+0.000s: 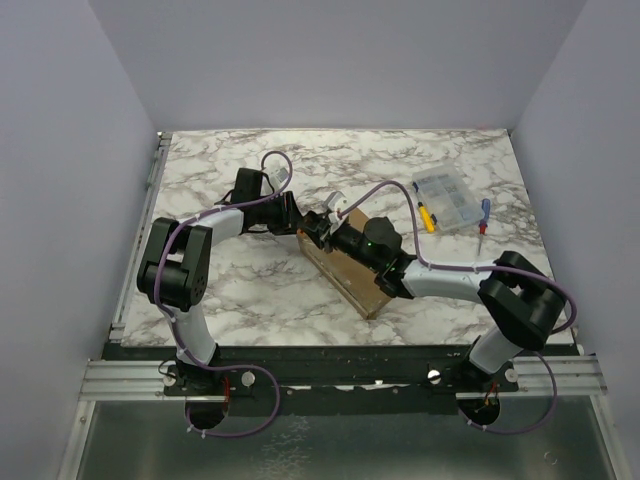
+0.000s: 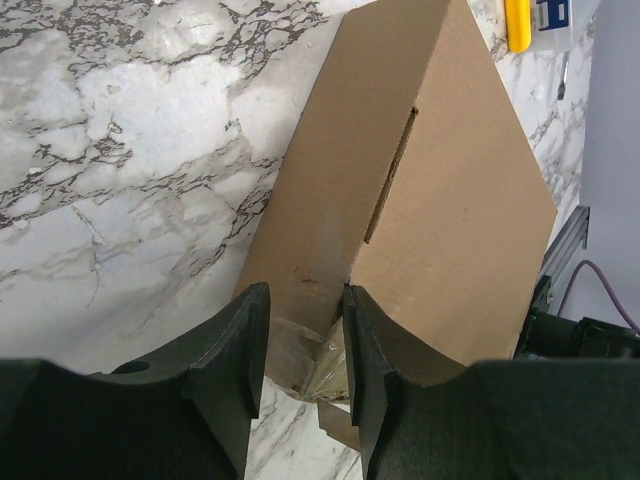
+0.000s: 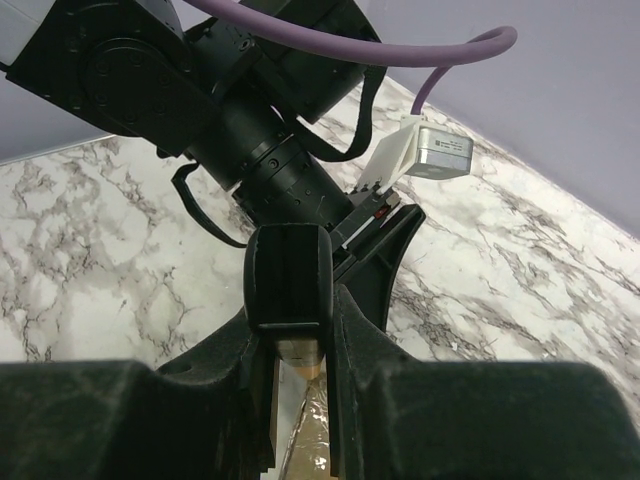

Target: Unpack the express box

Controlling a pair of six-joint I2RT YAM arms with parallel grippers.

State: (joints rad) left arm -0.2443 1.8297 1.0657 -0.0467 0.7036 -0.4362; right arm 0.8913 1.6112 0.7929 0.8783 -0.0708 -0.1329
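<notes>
The express box (image 1: 345, 278) is a plain brown cardboard mailer in the middle of the table, tipped up on one long edge. My left gripper (image 1: 312, 230) is at its far corner. In the left wrist view its jaws (image 2: 305, 300) close across the box's (image 2: 450, 200) thickness, with clear tape showing between them. My right gripper (image 1: 328, 232) meets the same corner from the other side. In the right wrist view its narrow jaws (image 3: 300, 340) hold the taped cardboard edge (image 3: 310, 440), with a left finger (image 3: 288, 270) just beyond.
A clear plastic compartment case (image 1: 448, 200) lies at the back right. Beside it are a yellow-handled tool (image 1: 426, 216) and a small screwdriver (image 1: 483, 222). The yellow tool also shows in the left wrist view (image 2: 518, 22). Grey walls enclose the table on three sides.
</notes>
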